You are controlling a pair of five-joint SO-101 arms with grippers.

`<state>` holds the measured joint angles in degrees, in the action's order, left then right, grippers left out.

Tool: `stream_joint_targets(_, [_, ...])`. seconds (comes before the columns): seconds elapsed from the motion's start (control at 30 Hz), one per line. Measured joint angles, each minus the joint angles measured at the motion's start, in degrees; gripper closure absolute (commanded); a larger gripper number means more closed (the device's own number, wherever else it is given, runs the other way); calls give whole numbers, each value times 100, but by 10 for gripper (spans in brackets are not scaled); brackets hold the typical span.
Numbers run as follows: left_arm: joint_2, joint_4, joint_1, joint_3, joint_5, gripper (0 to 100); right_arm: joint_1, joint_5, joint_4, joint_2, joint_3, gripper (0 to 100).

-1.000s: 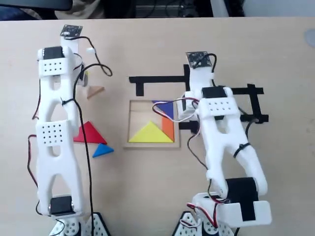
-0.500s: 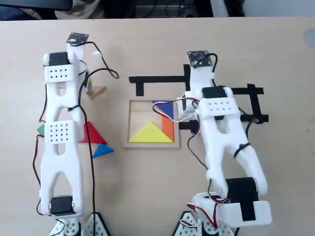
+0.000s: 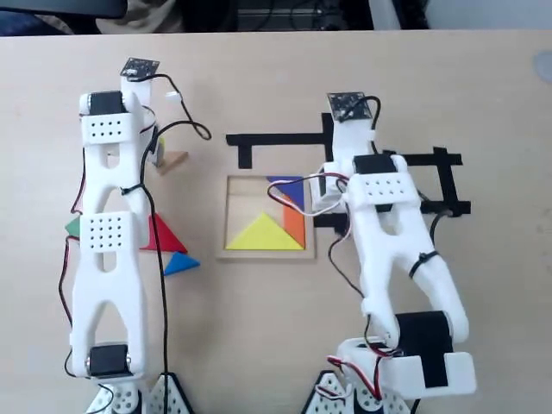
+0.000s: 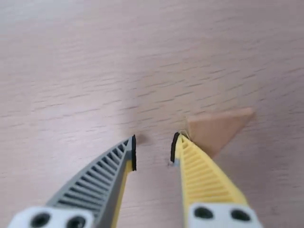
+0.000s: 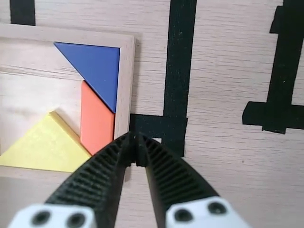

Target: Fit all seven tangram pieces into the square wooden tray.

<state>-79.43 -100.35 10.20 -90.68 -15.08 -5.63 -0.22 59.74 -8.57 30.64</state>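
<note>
The square wooden tray [image 3: 235,191] lies mid-table and holds a yellow triangle [image 3: 257,233], a blue triangle [image 3: 291,188] and an orange piece [image 3: 296,227]. A tan wooden triangle [image 3: 170,159] lies on the table to its left. My left gripper [image 4: 153,151] is open just above the table, its yellow finger [image 4: 199,175] touching the edge of the tan triangle [image 4: 216,129], which lies outside the gap. My right gripper [image 5: 136,141] is shut and empty over the tray's right rim [image 5: 126,85], near the orange piece [image 5: 97,118] and the blue triangle [image 5: 95,66].
A red triangle [image 3: 161,233], a small blue triangle [image 3: 179,263] and a green piece [image 3: 71,227] lie beside the left arm. Black tape strips [image 3: 276,139] mark the table behind and to the right of the tray.
The left arm has swung a little to the right and toward its base, bringing its gripper beside the tan triangle and uncovering the green piece. The right arm has kept still.
</note>
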Motion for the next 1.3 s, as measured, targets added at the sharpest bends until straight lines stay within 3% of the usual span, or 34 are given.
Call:
stream_joint_targets(0.6, [70, 9, -299, 202, -519, 848, 0, 0, -105, 0, 0, 987])
stream_joint_targets(1.0, [1697, 9, -668, 2936, -563, 848, 0, 0, -105, 0, 0, 987])
stream_joint_targets(1.3, [1741, 70, -809, 2910, -563, 848, 0, 0, -105, 0, 0, 987])
